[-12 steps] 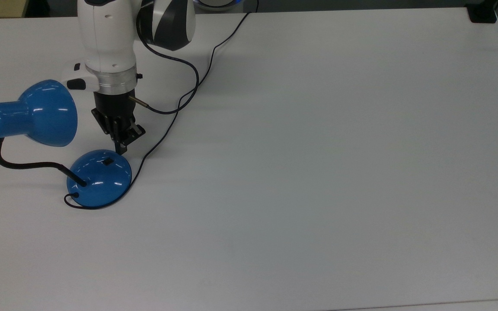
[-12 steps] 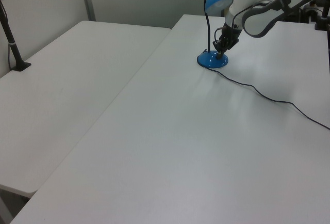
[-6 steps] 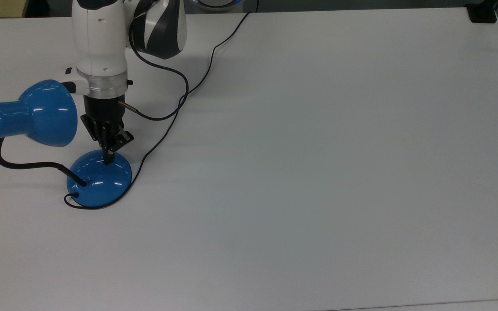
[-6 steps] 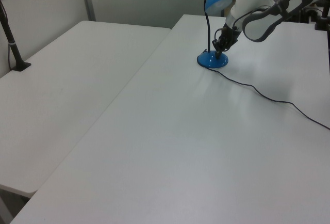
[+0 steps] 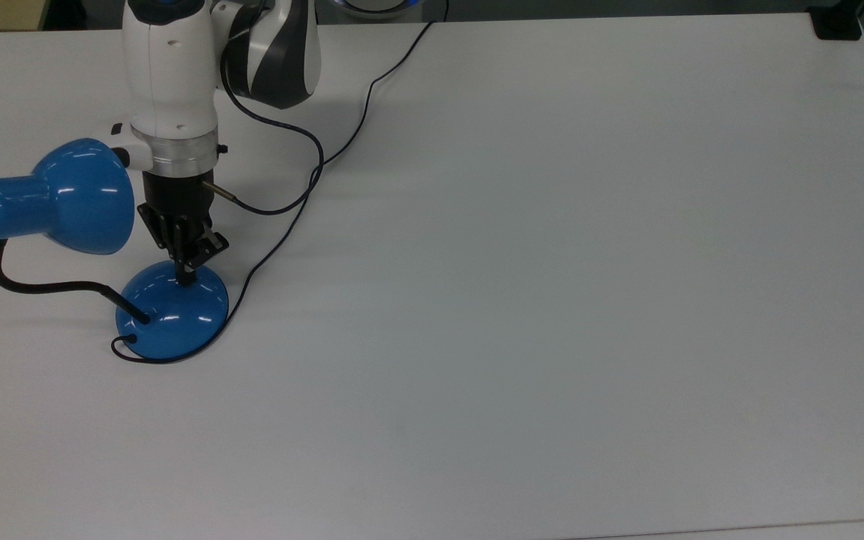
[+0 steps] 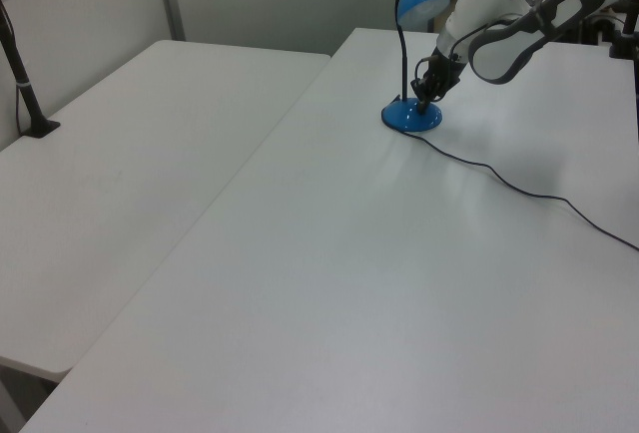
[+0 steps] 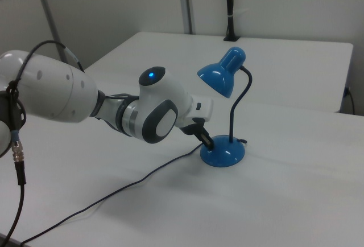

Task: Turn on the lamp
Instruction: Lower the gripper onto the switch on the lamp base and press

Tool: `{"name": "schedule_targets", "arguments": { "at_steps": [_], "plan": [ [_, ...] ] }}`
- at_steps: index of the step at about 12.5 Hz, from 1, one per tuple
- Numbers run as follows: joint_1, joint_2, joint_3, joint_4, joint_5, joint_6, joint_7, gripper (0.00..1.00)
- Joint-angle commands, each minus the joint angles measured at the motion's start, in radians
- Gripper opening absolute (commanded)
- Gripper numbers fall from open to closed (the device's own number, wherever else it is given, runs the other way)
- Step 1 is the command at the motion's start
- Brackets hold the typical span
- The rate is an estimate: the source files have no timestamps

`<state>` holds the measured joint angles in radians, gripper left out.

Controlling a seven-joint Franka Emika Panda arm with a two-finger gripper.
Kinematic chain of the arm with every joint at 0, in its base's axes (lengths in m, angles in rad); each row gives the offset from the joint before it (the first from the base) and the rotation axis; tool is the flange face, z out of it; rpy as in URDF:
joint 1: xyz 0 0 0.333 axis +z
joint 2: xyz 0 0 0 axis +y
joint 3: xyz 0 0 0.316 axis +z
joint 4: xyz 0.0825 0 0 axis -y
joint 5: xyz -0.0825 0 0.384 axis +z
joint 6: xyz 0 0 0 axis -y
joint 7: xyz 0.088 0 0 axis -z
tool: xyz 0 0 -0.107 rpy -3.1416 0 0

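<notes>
— Seen from the top view? Glossy blue desk lamp [image 5: 72,217] with bell-shaped shade, black bendy gooseneck and round domed base, standing near the top view's left edge of the white worktop [image 5: 552,300]. Black two-finger claw [image 5: 187,279] pressed tip-down onto the dome, on the side nearest the white arm.

— And the fingers?

— Drawn narrow, close together, nothing between them; just the tips resting on the base.

— Anything extra in the left view?

— Lamp [image 6: 411,54] far off, upright stem clear, claw [image 6: 428,106] touching the base from the left view's right. Thin black cord [image 6: 519,187] trailing away over the worktop [image 6: 349,283] toward the left view's right edge. Second white table [image 6: 110,174] alongside, on the left view's left.

— Right view?

— Closest look at height: lamp [image 7: 224,116], gooseneck rising from the base and arching over, shade hanging above and beyond the claw [image 7: 208,143]. Shade mouth tilted down toward the right view's left, over the arm's wrist.

— Long axis?

— In the top view, shade lying across, narrow end to the top view's left, open mouth to its right; neck running from the base out leftward, then hooking up to the shade.
</notes>
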<state>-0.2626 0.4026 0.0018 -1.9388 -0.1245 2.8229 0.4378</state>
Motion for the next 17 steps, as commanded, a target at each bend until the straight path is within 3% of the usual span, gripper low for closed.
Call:
{"name": "schedule_targets", "arguments": {
  "at_steps": [1,8,13,17],
  "plan": [
    [-0.013,0.028,0.003,0.014,-0.020,0.067,0.015,0.00],
    [-0.024,0.032,0.003,0.018,-0.023,0.064,0.006,0.00],
    [-0.012,-0.036,0.015,-0.008,-0.024,-0.035,0.006,0.00],
    [-0.003,-0.091,0.107,-0.006,-0.024,-0.179,0.006,0.00]
  ]
}}
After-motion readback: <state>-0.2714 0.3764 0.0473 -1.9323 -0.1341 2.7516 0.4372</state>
